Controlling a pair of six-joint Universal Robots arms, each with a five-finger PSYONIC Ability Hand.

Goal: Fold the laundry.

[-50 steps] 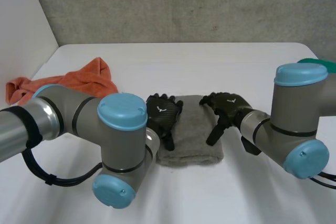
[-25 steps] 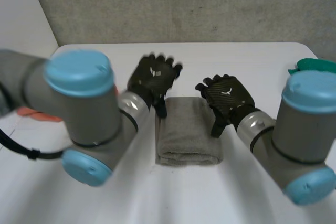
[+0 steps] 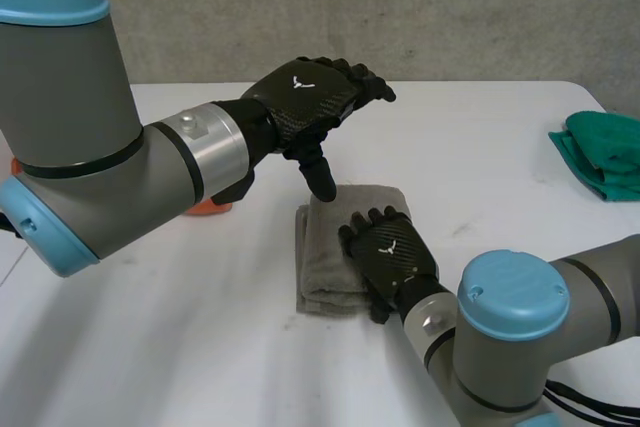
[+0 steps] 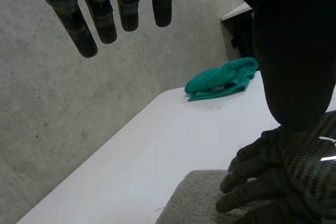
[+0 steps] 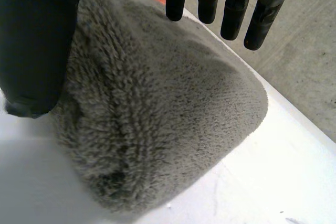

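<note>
A grey towel (image 3: 330,247) lies folded into a thick oblong at the middle of the white table (image 3: 480,147). My right hand (image 3: 392,255) rests flat over the towel's right near part, fingers straight. In the right wrist view those fingers (image 5: 233,11) and the thumb (image 5: 37,40) spread above the fluffy grey towel (image 5: 157,119). My left hand (image 3: 305,97) hovers open above the towel's far edge, thumb pointing down, holding nothing. The left wrist view shows its straight fingers (image 4: 79,30) in the air, with the towel (image 4: 199,198) and the right hand (image 4: 273,182) below.
A green cloth (image 3: 600,152) lies bunched at the table's right edge, also beyond the towel in the left wrist view (image 4: 220,80). A bit of an orange cloth (image 3: 205,209) peeks out under my left forearm. A grey wall stands behind the table.
The left hand has lifted off the towel's far left edge and hangs above it. The right hand has slid from the far right edge toward the near right part.
</note>
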